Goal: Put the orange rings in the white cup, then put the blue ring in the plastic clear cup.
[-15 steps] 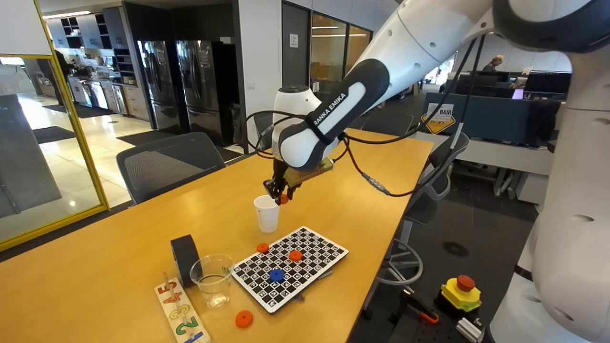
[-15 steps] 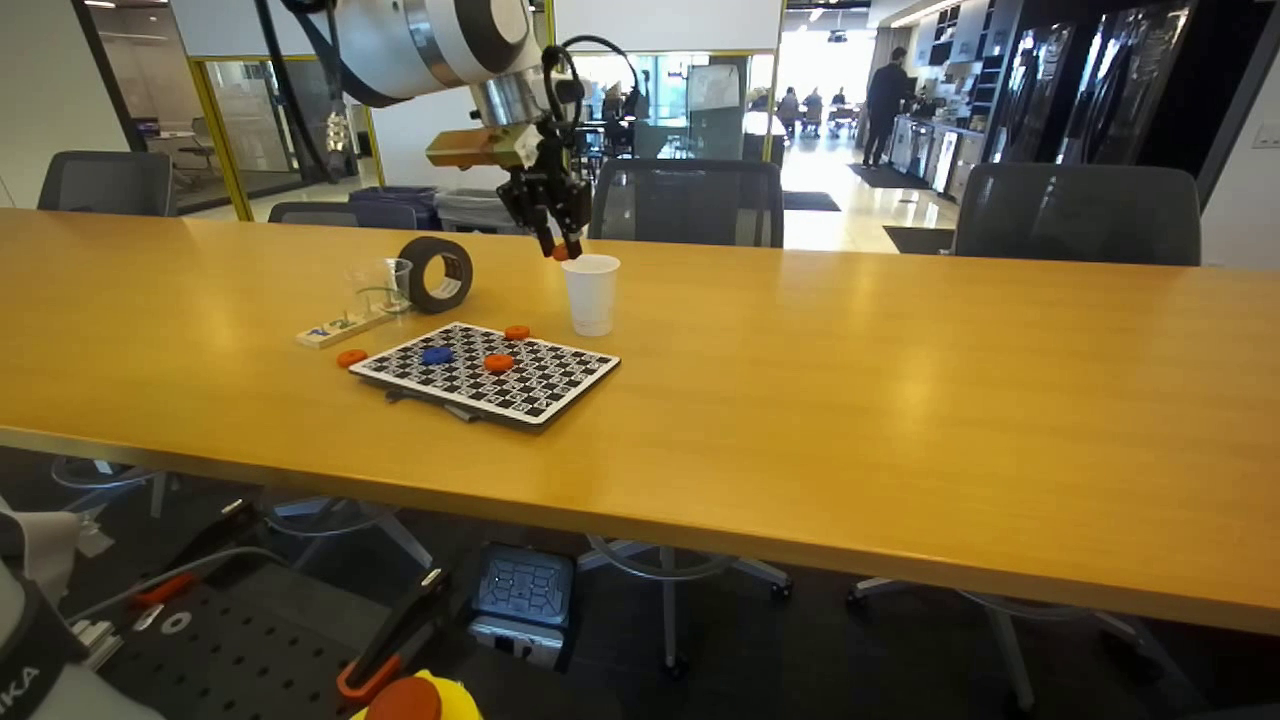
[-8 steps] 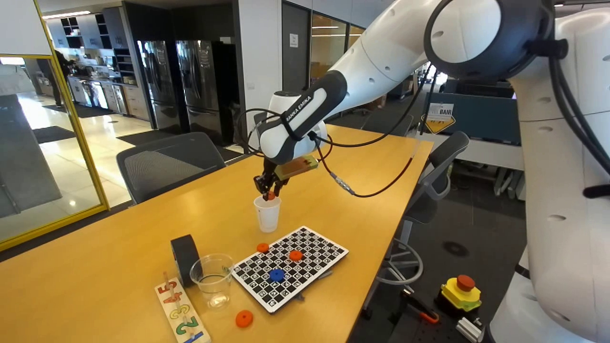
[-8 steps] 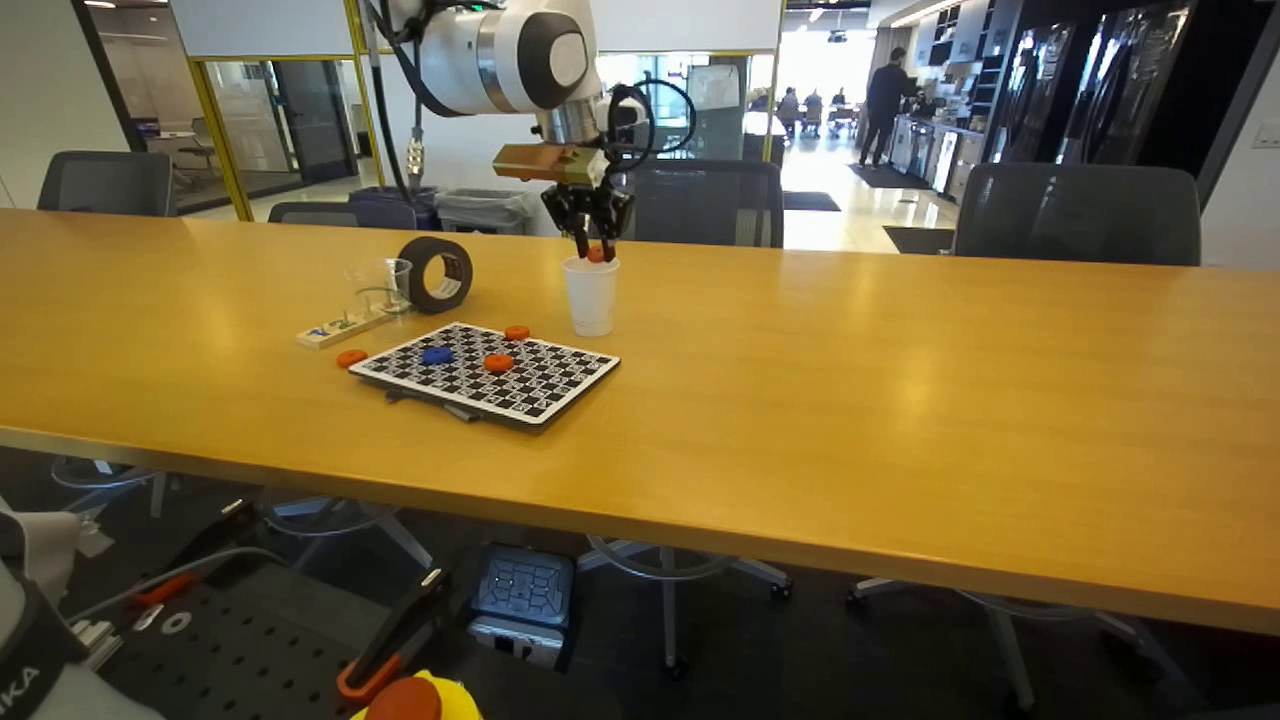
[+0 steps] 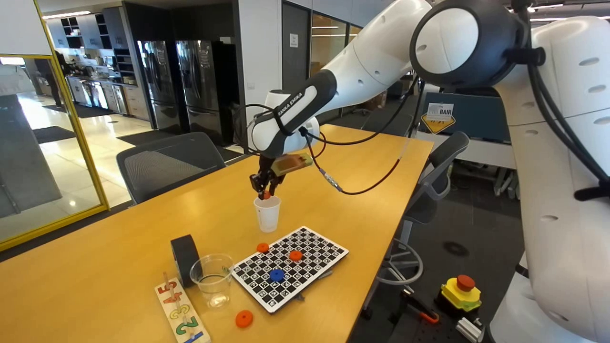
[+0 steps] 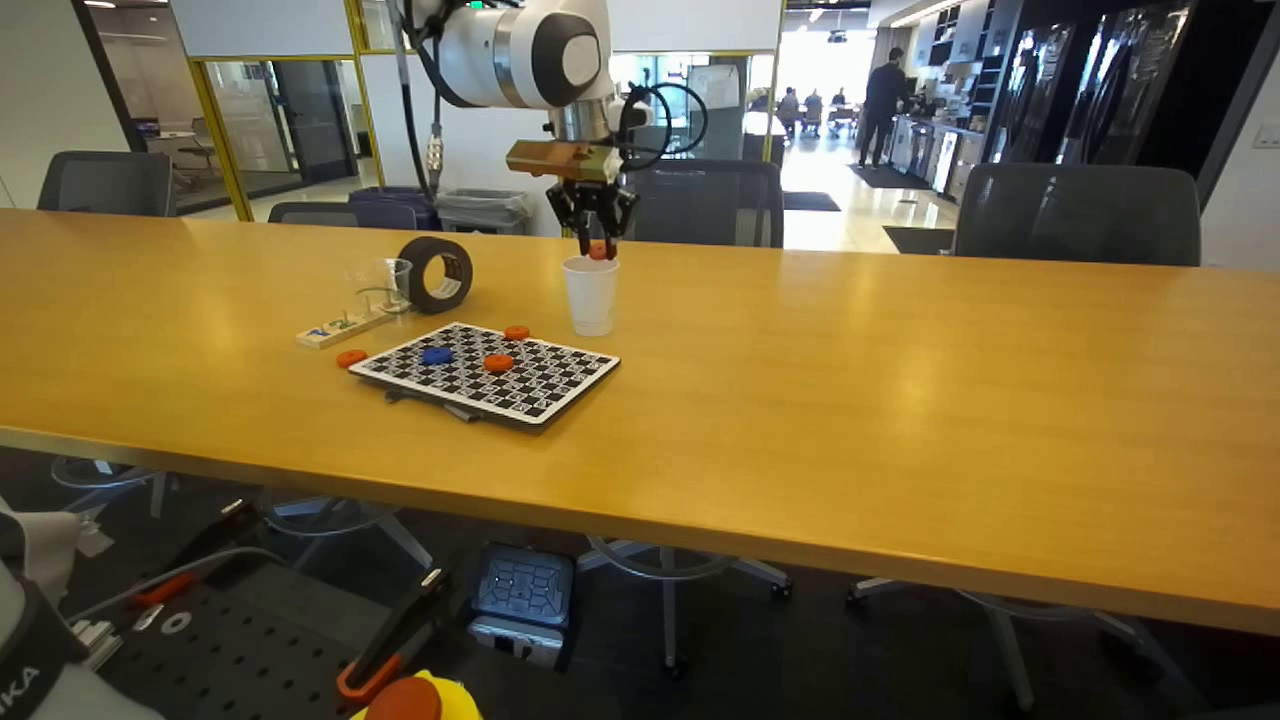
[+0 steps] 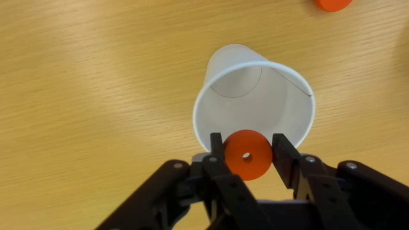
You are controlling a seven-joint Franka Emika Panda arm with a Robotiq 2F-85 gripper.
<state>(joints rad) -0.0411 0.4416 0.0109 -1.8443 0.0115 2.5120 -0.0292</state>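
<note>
Moved over the white cup (image 5: 268, 220) since a second ago, the Robotiq gripper (image 7: 248, 144) pinches an orange ring (image 7: 249, 166) between its fingers, just above the rim. Lower, away from the fingers: three more orange rings (image 5: 295, 256), the blue ring (image 5: 277, 275), the plastic clear cup (image 5: 213, 285).

The white strip (image 5: 297, 105) on my arm (image 5: 367, 66) reads "ANKA EMIKA", its start running into a black strap (image 5: 282, 124). In an exterior view, a housing (image 6: 40, 650) at the lower left bears letters ending in "KA". On the wooden board (image 5: 183, 300) I read a red 5 and 4, a yellow 3, a green 2 and a blue stroke like a 1. A white sign (image 5: 440, 111) says "BAIR"; the yellow sign (image 5: 438, 125) below it and the paper (image 5: 293, 40) on the door (image 5: 295, 69) I cannot make out.
</note>
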